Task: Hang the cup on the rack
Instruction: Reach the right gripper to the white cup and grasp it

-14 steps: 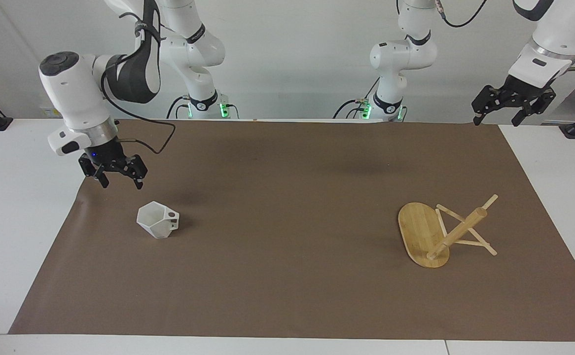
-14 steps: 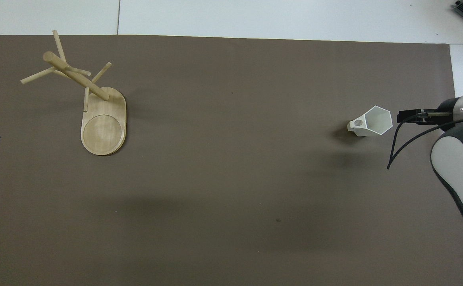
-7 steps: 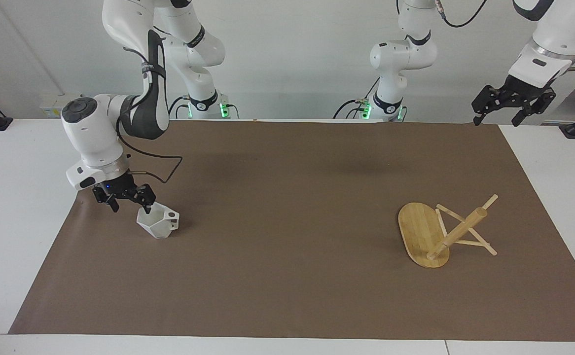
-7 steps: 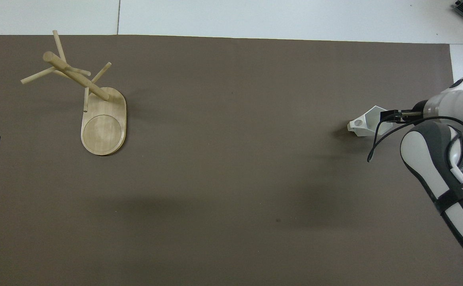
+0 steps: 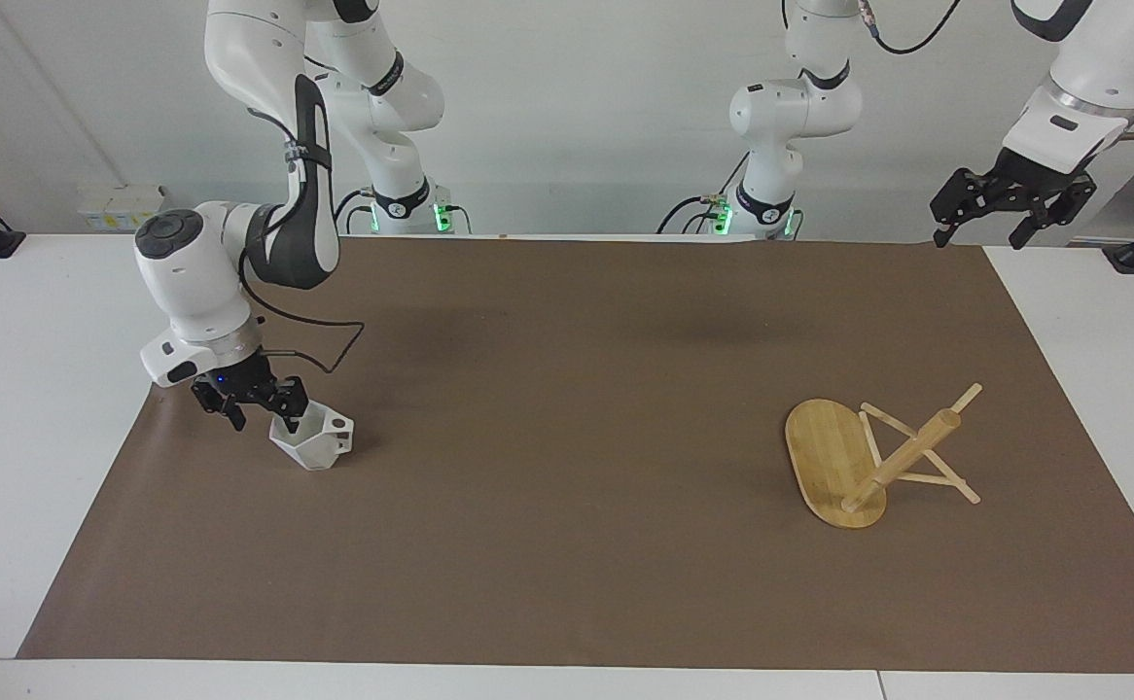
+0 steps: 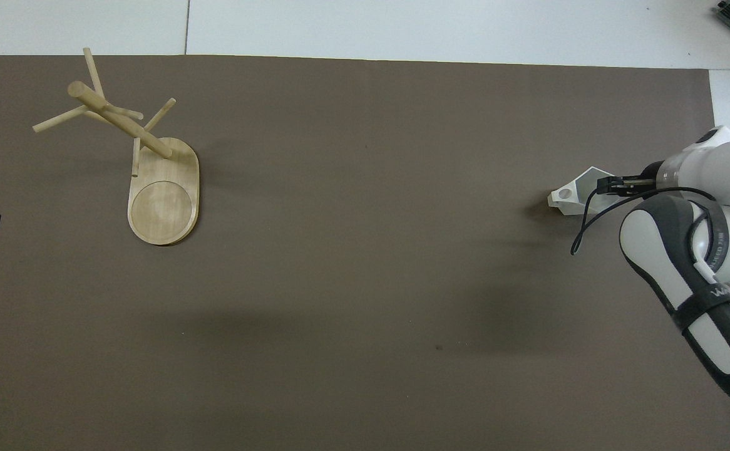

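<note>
The right gripper [image 5: 261,408] is down at the cup [image 5: 312,439], its jaws astride the rim's wall; I cannot tell whether they grip yet. The cup sits on the mat, unlifted. The rack [image 5: 864,462], well away from those jaws, holds nothing. The left gripper [image 5: 983,231] waits, released.

One camera sits high across the bench [image 5: 3,437] and faces the two robot arms, taking in their bases, the wall and the whole brown mat [image 5: 567,389]. The other looks steeply down from above the robots' own end. Both share the mat, the cup [image 5: 314,439] and the rack [image 6: 152,169], seen half a turn apart.
</note>
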Robot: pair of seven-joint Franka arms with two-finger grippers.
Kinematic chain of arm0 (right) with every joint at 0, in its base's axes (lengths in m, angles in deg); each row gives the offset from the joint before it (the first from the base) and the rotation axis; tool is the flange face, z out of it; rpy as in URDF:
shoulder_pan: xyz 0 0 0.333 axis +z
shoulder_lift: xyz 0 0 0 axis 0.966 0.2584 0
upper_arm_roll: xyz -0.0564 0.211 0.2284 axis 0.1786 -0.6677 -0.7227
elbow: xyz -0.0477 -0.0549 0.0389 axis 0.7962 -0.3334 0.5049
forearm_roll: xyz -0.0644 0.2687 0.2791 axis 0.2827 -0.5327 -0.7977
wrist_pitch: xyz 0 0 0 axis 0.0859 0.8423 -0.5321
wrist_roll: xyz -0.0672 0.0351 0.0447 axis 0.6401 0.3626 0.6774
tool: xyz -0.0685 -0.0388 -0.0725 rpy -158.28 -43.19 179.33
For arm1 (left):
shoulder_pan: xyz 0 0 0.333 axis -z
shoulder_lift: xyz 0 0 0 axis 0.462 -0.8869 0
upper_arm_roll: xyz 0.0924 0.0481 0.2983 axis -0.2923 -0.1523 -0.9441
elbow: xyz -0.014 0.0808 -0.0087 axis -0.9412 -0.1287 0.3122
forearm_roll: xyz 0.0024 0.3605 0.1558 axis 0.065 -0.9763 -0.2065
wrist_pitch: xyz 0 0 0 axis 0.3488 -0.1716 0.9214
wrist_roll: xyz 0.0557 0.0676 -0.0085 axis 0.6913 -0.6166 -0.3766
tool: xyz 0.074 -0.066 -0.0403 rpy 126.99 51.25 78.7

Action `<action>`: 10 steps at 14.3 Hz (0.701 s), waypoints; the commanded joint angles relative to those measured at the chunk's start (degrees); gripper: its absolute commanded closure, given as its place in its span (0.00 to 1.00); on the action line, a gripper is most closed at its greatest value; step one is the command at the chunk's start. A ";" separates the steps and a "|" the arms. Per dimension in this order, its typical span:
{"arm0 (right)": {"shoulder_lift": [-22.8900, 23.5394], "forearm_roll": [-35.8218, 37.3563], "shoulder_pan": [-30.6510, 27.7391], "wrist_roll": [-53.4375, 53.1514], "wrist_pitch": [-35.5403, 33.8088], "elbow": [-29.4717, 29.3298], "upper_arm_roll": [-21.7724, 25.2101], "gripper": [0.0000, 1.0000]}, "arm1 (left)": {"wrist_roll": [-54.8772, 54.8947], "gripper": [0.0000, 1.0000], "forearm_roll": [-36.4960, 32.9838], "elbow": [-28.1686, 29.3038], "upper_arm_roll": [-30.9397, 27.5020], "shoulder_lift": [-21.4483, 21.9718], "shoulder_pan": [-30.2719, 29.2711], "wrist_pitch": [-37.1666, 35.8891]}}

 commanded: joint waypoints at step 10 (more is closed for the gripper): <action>-1.67 -2.88 -0.28 0.23 -7.04 -1.45 -2.76 1.00 | 0.42 0.00 0.60 0.13 0.06 0.14 -0.37 -0.76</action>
